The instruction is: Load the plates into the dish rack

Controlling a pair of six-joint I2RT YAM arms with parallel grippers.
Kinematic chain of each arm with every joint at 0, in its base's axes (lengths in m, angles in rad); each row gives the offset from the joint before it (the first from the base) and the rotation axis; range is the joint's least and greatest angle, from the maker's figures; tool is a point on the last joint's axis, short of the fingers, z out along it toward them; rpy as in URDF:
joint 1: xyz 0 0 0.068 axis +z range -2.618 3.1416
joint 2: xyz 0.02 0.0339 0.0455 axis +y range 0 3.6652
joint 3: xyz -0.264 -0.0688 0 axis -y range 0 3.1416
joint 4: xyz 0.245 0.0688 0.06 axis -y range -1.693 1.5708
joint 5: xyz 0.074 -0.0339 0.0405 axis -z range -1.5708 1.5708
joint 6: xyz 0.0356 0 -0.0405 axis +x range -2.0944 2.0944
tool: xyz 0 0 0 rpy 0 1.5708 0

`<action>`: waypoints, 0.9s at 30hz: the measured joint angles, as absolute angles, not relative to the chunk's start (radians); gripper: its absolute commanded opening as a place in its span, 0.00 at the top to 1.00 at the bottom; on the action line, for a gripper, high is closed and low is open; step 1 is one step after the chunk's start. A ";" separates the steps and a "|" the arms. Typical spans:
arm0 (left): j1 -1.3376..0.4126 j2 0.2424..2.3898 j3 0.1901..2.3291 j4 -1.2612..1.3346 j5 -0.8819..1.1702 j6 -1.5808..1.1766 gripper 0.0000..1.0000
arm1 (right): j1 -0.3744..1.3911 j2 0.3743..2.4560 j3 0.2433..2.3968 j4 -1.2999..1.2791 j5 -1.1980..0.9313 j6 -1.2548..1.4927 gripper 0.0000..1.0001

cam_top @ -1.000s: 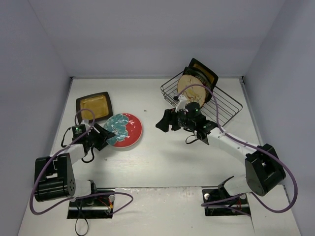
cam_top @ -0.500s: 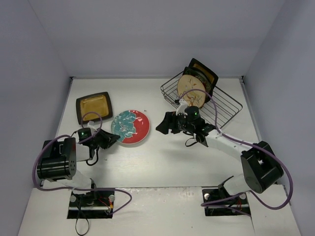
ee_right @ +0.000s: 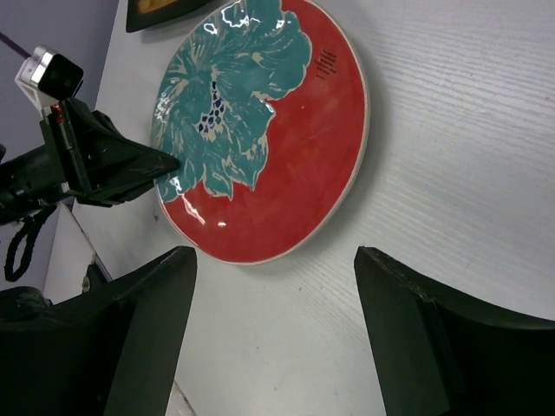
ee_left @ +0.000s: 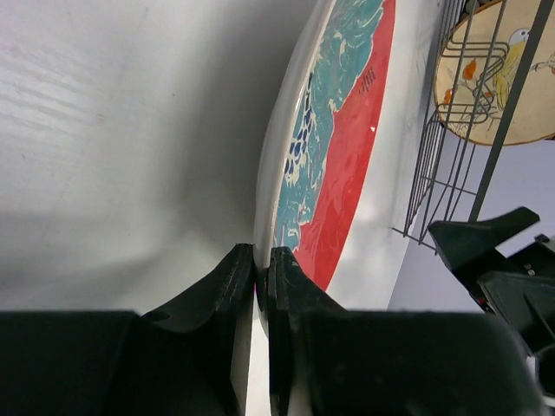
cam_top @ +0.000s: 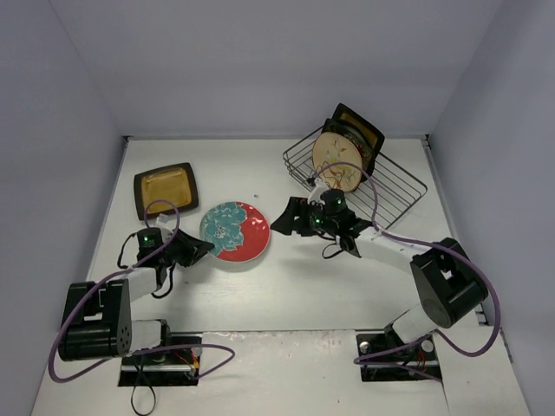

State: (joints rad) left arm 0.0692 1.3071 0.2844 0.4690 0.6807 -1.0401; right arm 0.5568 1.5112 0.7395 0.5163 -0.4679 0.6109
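Jaws of left gripper pinch rim of floral plate; right gripper, wide and empty, should square up before closing

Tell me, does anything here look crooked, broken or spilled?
Nothing is broken or spilled. Only the dish rack sits crooked, turned diagonally to the edges of the table, its plates bunched at the far corner.

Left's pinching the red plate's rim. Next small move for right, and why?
Probably ease the right gripper onto the red plate's facing rim and close: its jaws stand open toward that rim, apart from it, while the left gripper pinches the opposite edge.
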 measured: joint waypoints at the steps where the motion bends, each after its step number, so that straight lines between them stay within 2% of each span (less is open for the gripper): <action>1: 0.067 1.291 0.284 0.453 0.680 -1.036 1.00 | 0.557 1.522 0.739 0.521 -0.468 0.620 0.25; 16: 0.067 1.235 0.244 0.514 0.743 -1.127 1.00 | 0.557 1.726 0.730 0.681 -0.502 0.799 0.25; 27: 0.066 1.174 0.244 0.565 0.800 -1.164 1.00 | 0.562 1.782 0.750 0.758 -0.549 0.866 0.28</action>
